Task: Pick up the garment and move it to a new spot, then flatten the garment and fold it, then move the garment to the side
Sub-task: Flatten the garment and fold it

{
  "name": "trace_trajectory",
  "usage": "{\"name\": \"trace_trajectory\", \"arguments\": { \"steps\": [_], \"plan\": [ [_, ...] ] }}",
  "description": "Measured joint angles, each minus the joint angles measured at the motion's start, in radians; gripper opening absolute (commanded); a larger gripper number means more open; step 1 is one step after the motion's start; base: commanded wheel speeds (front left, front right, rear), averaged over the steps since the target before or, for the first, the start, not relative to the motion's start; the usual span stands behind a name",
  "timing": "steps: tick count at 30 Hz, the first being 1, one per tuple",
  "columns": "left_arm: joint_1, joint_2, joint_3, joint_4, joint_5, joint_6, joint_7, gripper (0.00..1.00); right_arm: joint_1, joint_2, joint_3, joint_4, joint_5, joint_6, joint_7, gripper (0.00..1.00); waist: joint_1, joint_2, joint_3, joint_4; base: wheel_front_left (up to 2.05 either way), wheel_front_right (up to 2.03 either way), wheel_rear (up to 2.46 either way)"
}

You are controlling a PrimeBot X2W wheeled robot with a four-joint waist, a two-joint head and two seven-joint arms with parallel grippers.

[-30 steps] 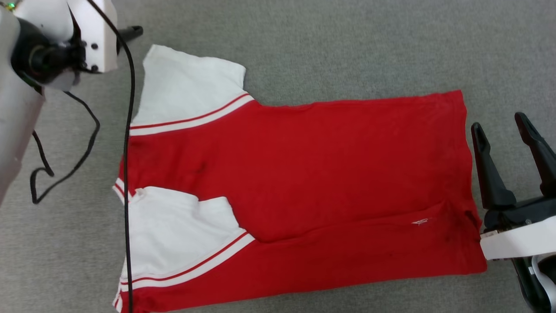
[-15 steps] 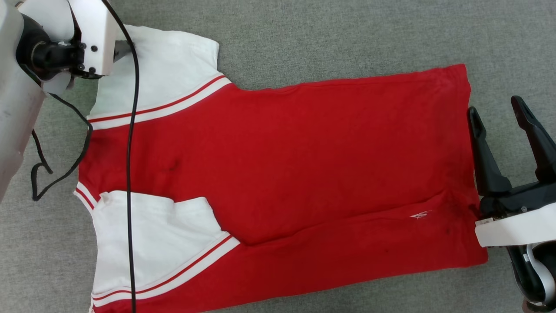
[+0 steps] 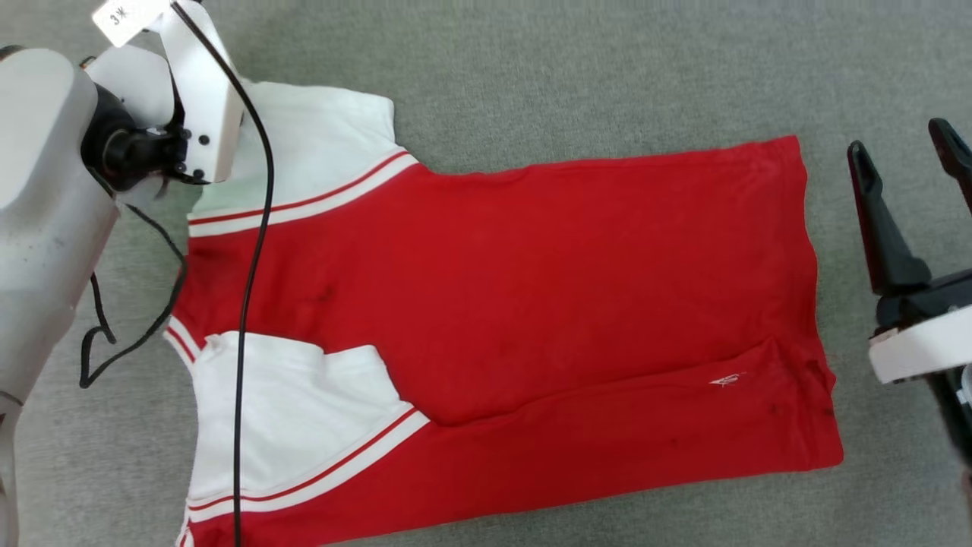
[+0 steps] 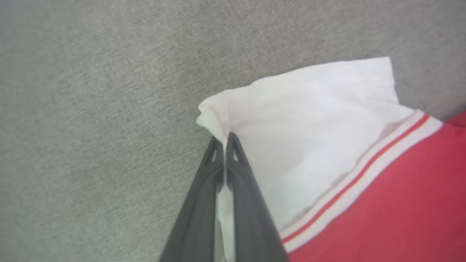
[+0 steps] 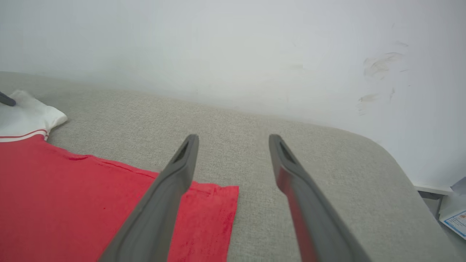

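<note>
The garment (image 3: 493,304), a red T-shirt with white sleeves and striped trim, lies partly folded on the grey padded surface (image 3: 531,68), collar end to the left. In the left wrist view my left gripper (image 4: 225,140) is shut on the outer corner of the far white sleeve (image 4: 298,120), and the cloth bunches at its tips. In the head view that arm's white wrist housing (image 3: 201,114) hides its fingers. My right gripper (image 3: 900,140) stands open just right of the red hem, touching nothing. The hem corner (image 5: 204,203) lies to the left of its left finger.
A black cable (image 3: 247,304) hangs from the left arm across the near sleeve. A pale wall (image 5: 233,47) rises behind the surface, whose rounded edge (image 5: 393,160) falls off to the right. A printed paper (image 5: 453,218) lies beyond that edge.
My left gripper has gone from open to shut on the far sleeve's corner. The right gripper stays open and now stands a little off the hem. The camera has shifted.
</note>
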Motion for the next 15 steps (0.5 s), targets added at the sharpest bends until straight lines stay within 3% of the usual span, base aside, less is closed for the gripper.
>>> {"name": "trace_trajectory", "arguments": {
  "steps": [5, 8, 15],
  "plan": [
    [0.022, 0.014, -0.012, -0.078, -0.007, -0.001, -0.084, 0.00, -0.072, -0.103, 0.021, 0.053, 0.112, 0.000, 0.162, 1.00, -0.0001, 0.0000, -0.055, 0.021, 0.00, 0.00, 0.00],
    [0.043, 0.026, -0.031, -0.129, -0.008, -0.001, -0.115, 0.00, -0.107, -0.199, 0.060, 0.104, 0.197, 0.000, 0.302, 1.00, -0.0002, 0.0000, -0.081, 0.039, 0.00, 0.00, 0.00],
    [0.069, 0.045, -0.051, -0.232, -0.005, -0.001, -0.169, 0.00, -0.229, -0.355, 0.159, 0.219, 0.379, 0.000, 0.622, 1.00, -0.0002, 0.0000, -0.108, 0.089, 0.00, 0.00, 0.00]
  ]
}}
